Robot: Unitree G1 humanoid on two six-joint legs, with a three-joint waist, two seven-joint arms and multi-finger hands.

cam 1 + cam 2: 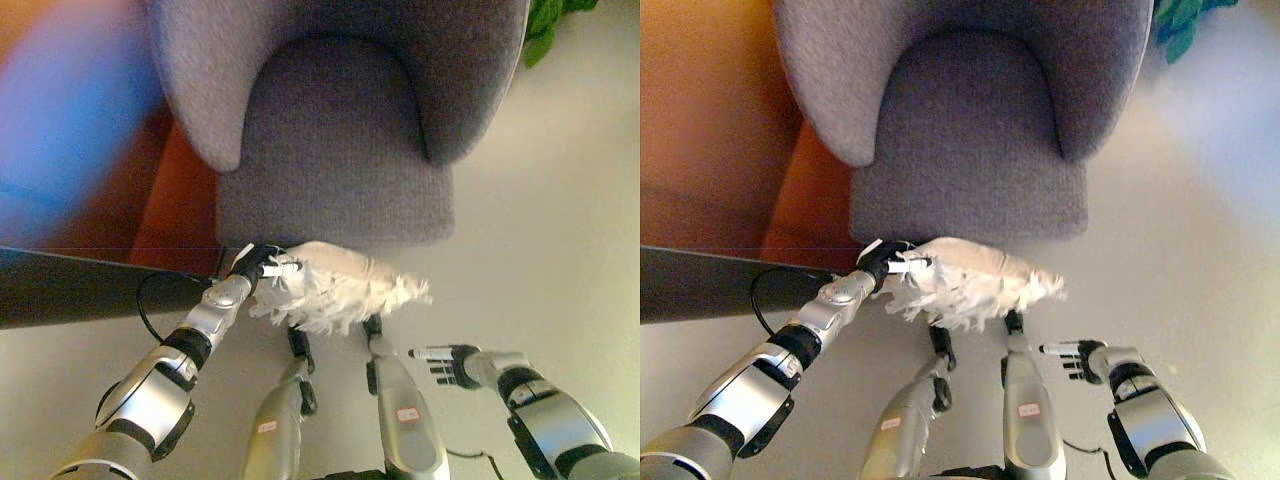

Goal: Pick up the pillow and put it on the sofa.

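Note:
A white pillow point(335, 285) with a shaggy fringe hangs just above the floor, in front of the grey sofa point(335, 130). My left hand point(258, 266) is shut on the pillow's left end and holds it up near the front edge of the sofa seat. My right hand point(443, 362) hovers low at the right with straight fingers, apart from the pillow and holding nothing. The sofa's seat cushion point(965, 120) lies bare between two rounded armrests.
A dark flat surface point(80, 285) juts in from the left beside my left arm. An orange-brown surface point(810, 195) shows left of the sofa. Green plant leaves point(550, 20) sit at the top right. Pale floor point(560, 230) spreads to the right of the sofa.

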